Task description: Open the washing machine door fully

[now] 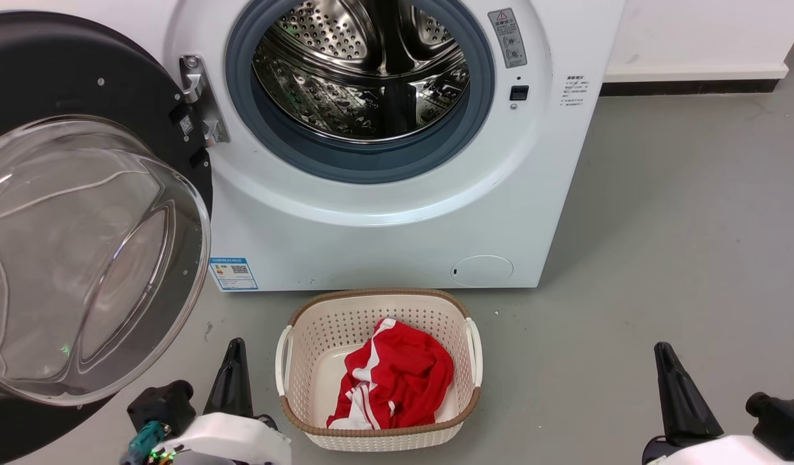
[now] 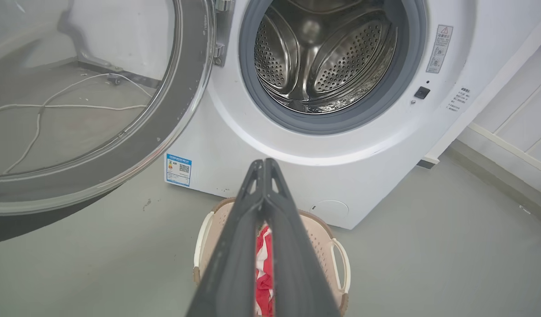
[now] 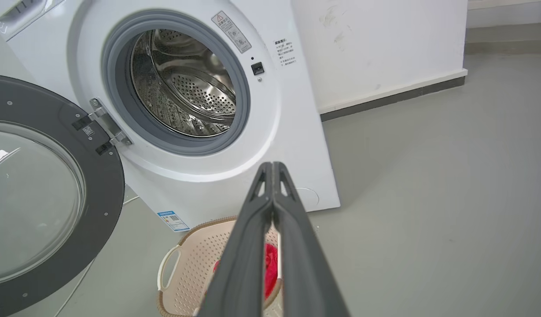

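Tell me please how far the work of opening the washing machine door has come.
Done, it seems: the washing machine door stands swung wide on its hinge, the drum mouth fully uncovered. In hand: nothing; left gripper and right gripper hang apart from it, jaws shut. Left: perhaps nothing.

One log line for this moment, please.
door: wide open | left pincer: shut, empty, off door | right pincer: shut, empty | basket: red cloth inside

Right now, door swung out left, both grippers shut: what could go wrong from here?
1. The washing machine door hangs close beside the left gripper; a leftward arm swing might strike it.
2. The laundry basket sits on the floor directly before the machine; rolling forward would likely hit it.
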Controlling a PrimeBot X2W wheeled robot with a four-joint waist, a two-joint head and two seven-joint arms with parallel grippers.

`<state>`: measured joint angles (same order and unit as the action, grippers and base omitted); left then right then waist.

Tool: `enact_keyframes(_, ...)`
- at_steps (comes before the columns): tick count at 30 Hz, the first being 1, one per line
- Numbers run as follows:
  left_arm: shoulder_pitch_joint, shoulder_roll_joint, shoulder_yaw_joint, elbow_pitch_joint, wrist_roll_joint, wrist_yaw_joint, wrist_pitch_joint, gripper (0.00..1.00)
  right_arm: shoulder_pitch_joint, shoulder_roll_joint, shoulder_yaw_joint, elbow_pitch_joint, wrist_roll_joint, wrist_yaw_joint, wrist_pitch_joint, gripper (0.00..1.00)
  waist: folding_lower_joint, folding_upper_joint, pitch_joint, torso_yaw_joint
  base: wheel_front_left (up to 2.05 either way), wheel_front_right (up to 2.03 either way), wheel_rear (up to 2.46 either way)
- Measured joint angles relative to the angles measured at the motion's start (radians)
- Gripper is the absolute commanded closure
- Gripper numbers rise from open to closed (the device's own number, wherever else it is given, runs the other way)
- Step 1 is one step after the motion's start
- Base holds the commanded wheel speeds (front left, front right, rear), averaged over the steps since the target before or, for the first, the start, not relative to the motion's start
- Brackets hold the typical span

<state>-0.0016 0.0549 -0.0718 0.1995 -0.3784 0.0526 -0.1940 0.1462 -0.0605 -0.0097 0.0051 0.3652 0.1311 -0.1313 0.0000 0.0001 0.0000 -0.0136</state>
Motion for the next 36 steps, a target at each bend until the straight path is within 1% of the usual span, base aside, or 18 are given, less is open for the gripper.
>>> enact_keyframes(19, -0.023, -0.002, 0.047, 0.011, -0.312, -0.045, 0.078, 1.00, -0.062, -0.013, -0.001, 0.060, 0.336, 0.000, 0.044, 1.00, 0.0000, 0.0000, 0.001, 0.002, 0.00, 0.00, 0.00)
enact_keyframes(36, -0.043, -0.003, 0.081, 0.019, -0.541, -0.079, 0.134, 1.00, -0.107, -0.020, -0.008, 0.102, 0.576, 0.000, 0.079, 1.00, 0.0001, 0.0000, 0.001, 0.004, 0.00, 0.00, 0.00)
